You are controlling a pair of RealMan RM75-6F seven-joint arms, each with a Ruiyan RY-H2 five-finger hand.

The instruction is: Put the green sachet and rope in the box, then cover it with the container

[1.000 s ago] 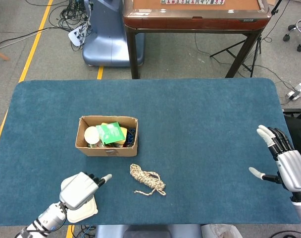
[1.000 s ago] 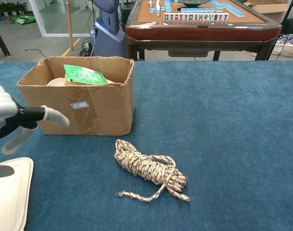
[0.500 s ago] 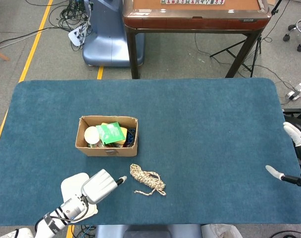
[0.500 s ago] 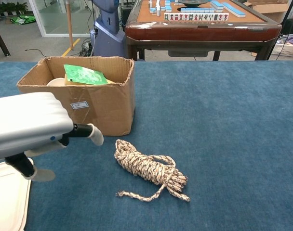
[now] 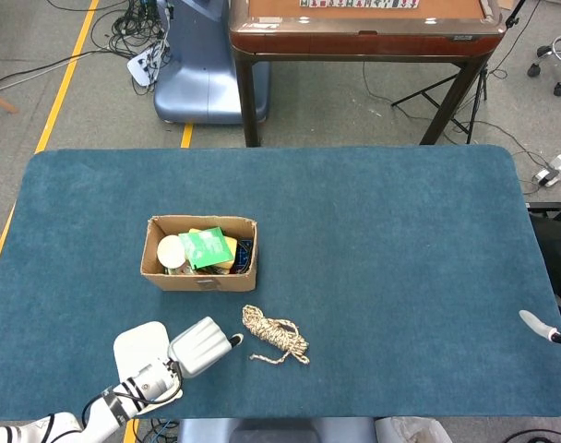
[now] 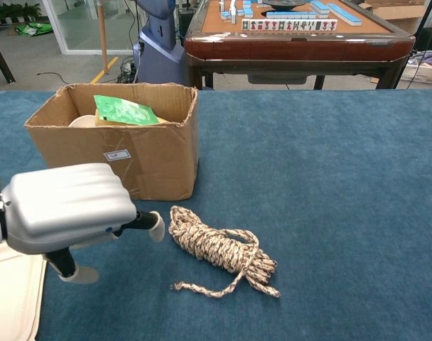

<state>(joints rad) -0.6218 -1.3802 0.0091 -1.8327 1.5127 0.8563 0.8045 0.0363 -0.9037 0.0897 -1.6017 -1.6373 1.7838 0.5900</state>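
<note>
A robot lab: floor cables [image 5: 124,32], yellow tape lines [image 5: 64,78], mahjong table [image 5: 364,23].

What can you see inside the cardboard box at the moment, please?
The green sachet lies on top inside the cardboard box, beside a round white item. Whatever sits beneath the sachet is mostly covered.

The table [image 5: 373,240] was left open across its whole right half, up to the far and right edges. Toward the left, passage was blocked by the cardboard box [image 5: 199,268], set mid-depth. Between the box and the near edge, the rope [image 5: 275,334] lay with a narrow strip of bare cloth behind it. The near-left corner was taken up by the white container [image 5: 137,346] and the left hand [image 5: 203,345].
</note>
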